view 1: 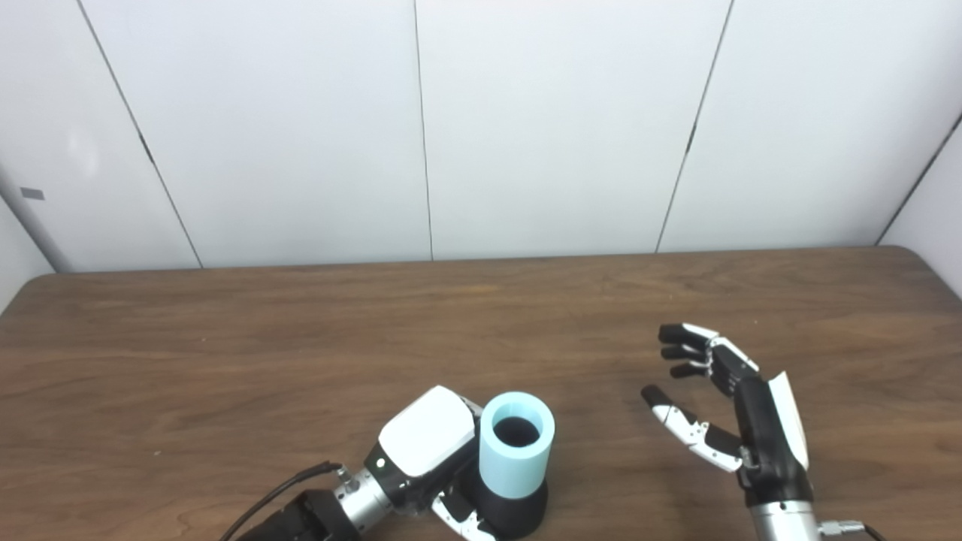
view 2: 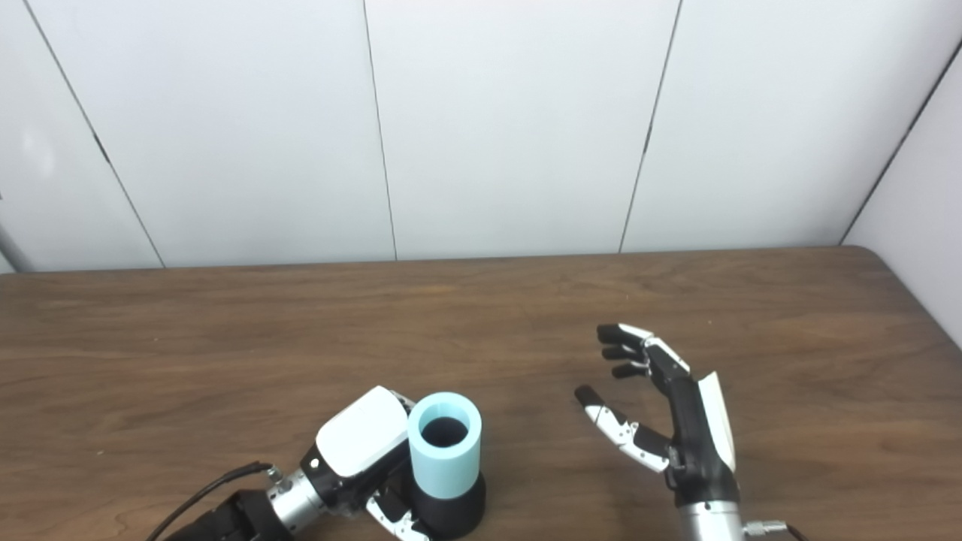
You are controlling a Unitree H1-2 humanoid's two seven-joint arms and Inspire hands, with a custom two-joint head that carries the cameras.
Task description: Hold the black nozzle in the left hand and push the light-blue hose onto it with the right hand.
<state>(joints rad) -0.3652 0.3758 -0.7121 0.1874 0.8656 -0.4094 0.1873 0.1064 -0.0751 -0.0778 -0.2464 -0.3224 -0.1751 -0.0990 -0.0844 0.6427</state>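
Left eye view: nearest the camera, bottom centre, the black nozzle (view 1: 518, 511) stands upright on the desk (view 1: 225, 376), a squat dark base with a rounded shoulder. The light-blue hose (view 1: 517, 451), a short thick-walled tube, sits seated on top of it, open end up, dark bore visible. The left hand (view 1: 432, 451) is wrapped round the nozzle from its left side, white back plate facing up, fingers curled low round the black base; fingertips (view 1: 462, 522) show pale at the bottom edge. Forearm comes in from bottom left, black cable trailing behind the wrist. Hose touches the hand's white shell on its right side. The right hand (view 1: 721, 406) is well apart, off to the right of the hose, holding nothing, fingers spread and slightly curled, palm turned left toward the hose, thumb stuck out low. It looks lifted above the desk, wrist at the bottom edge, forearm roughly vertical in frame.

Right eye view: same layout. Black nozzle (view 2: 451, 511) upright just right of the left hand (view 2: 361, 443), which is clamped on it, fingers closed round the base. Light-blue hose (view 2: 445, 447) stands straight on the nozzle, rim level. Right hand (view 2: 669, 406) splayed, empty, palm facing the hose, clear gap of bare desk (view 2: 526, 338) between them.
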